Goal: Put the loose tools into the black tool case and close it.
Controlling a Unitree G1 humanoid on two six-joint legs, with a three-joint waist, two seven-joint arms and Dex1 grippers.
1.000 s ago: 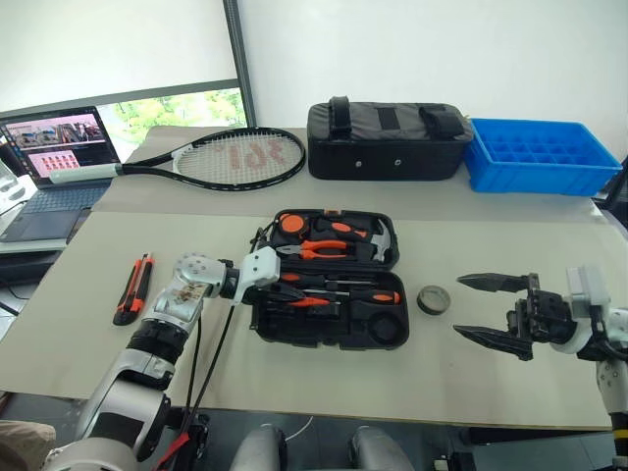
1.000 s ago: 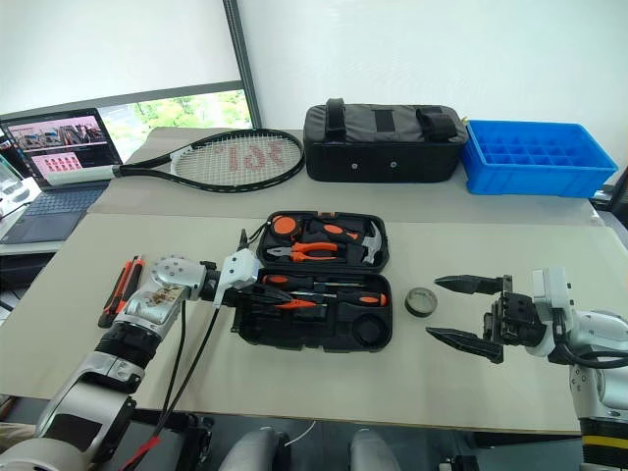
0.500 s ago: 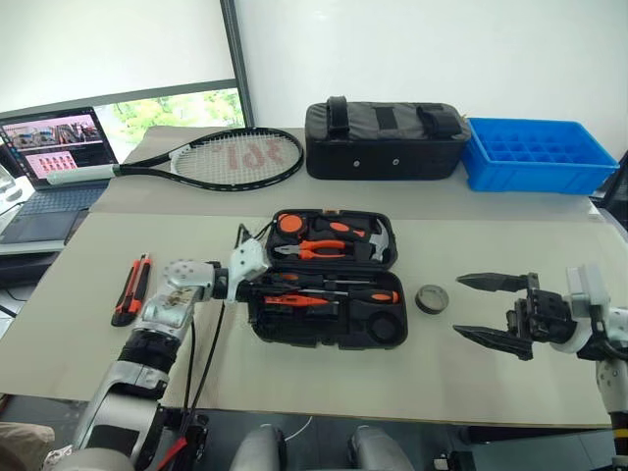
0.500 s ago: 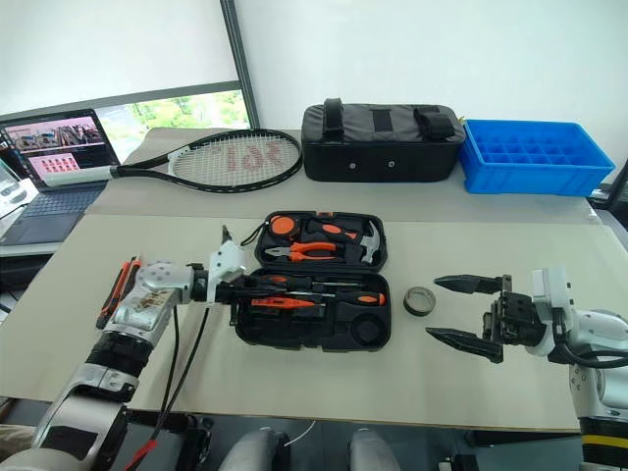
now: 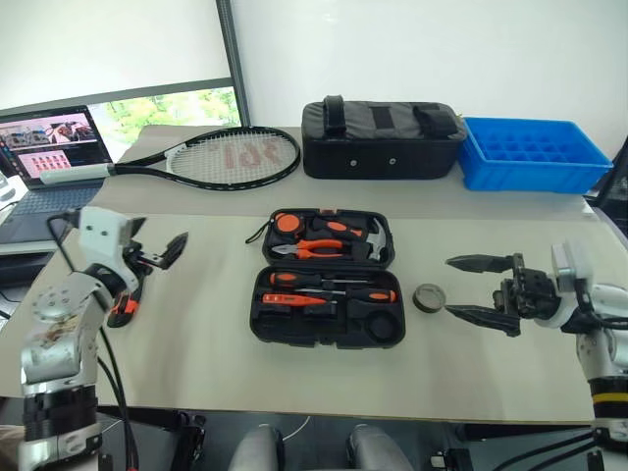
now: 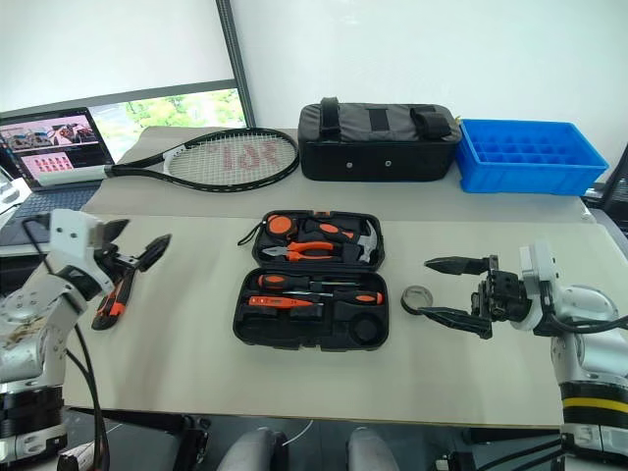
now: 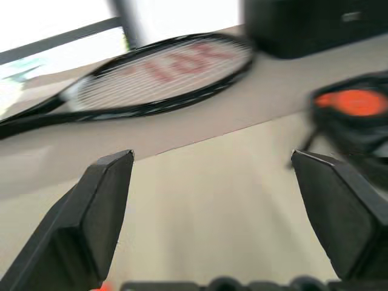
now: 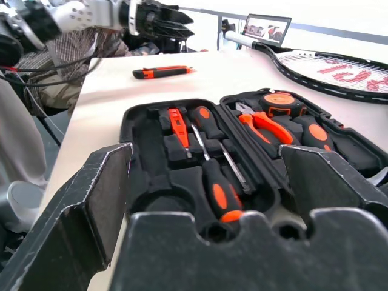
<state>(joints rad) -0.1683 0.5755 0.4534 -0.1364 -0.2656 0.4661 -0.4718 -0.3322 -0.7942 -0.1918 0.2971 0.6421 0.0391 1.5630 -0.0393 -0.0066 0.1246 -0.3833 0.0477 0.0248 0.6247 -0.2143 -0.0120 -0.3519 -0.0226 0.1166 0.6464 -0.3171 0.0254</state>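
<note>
Two loose items remain: the tape roll (image 6: 419,299) sits just beside your right gripper (image 6: 451,290), jaws wide and empty, between it and the black tool case (image 6: 309,280); the orange-and-black cutter (image 6: 110,299), seemingly lengthwise, lies under your empty, spread left gripper (image 6: 132,245).

Table (image 5: 510,383): open tool case (image 5: 329,279), tape roll (image 5: 430,297), knife (image 6: 110,305) (far left).

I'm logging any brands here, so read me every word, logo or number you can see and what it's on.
Tennis racket: red lettering on the strings, not legible.
Laptop screen: pictures and text, too small to read.
Black tool case, black bag, blue crate: no readable text.
</note>
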